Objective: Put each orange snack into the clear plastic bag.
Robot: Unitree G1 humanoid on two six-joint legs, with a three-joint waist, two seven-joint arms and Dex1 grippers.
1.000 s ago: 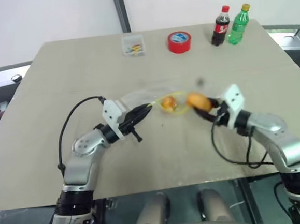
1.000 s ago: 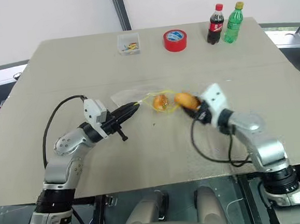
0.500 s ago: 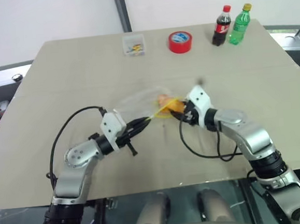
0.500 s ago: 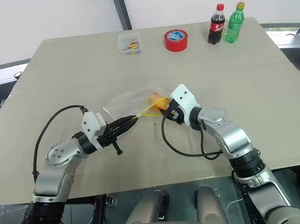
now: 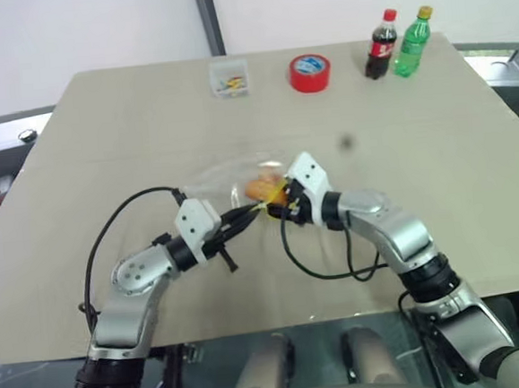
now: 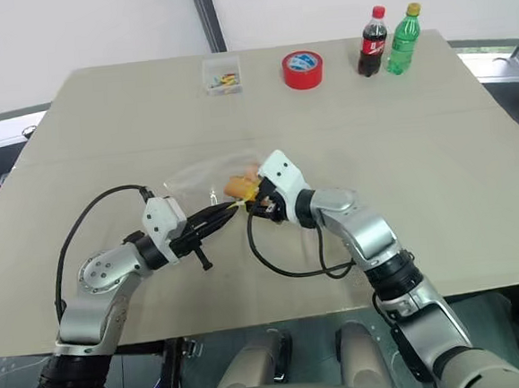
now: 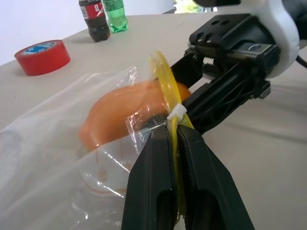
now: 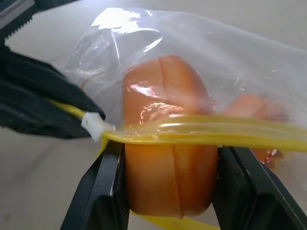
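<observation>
My left pincer (image 7: 175, 143) pinches the flimsy clear plastic bag (image 7: 57, 139) by its yellow strip, while my right pincer (image 8: 168, 187) grips a slick orange snack (image 8: 168, 158) halfway through the bag's mouth.

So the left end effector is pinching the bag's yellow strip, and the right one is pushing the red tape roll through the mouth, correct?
Not quite. The right end effector is pushing an orange snack, not the red tape roll, through the mouth of the clear plastic bag; the right wrist view shows it. The roll sits at the table's far side. The left end effector does pinch the yellow strip.
</observation>
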